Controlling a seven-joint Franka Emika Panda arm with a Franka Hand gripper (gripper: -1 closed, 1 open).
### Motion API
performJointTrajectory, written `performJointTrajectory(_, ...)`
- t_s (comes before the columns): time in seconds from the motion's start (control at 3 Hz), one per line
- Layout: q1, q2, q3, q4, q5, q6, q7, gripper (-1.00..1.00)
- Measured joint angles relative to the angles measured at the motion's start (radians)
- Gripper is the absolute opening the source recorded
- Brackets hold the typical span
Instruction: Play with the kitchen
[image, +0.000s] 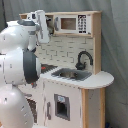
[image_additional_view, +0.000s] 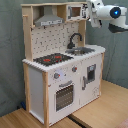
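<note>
The kitchen (image_additional_view: 60, 70) stands upright on a light-wood floor (image_additional_view: 107, 107) against a grey backdrop, seen from opposite sides in both exterior views. In the second exterior view its black-red stovetop (image_additional_view: 52, 59) lies toward the second exterior view's left, with the black faucet (image_additional_view: 74, 39) and sink beside it, the oven door (image_additional_view: 64, 96) and knobs below, and the grey hood (image_additional_view: 48, 21) above the dotted back panel. The white arm's end effector (image_additional_view: 91, 11) is raised level with the top shelf, close to the microwave panel (image: 80, 23); its fingers are wide open. In the first exterior view the arm's bulky white body (image: 17, 65) fills the first exterior view's left
</note>
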Motion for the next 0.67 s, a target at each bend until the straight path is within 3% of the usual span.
performJointTrajectory(0.33, 0.000, -0.051, 0.036, -0.042, -0.034, -0.060, 0.011, 1.00)
performJointTrajectory(0.67, -0.001, -0.035, 0.048, -0.045, -0.103, -0.119, 0.057, 1.00)
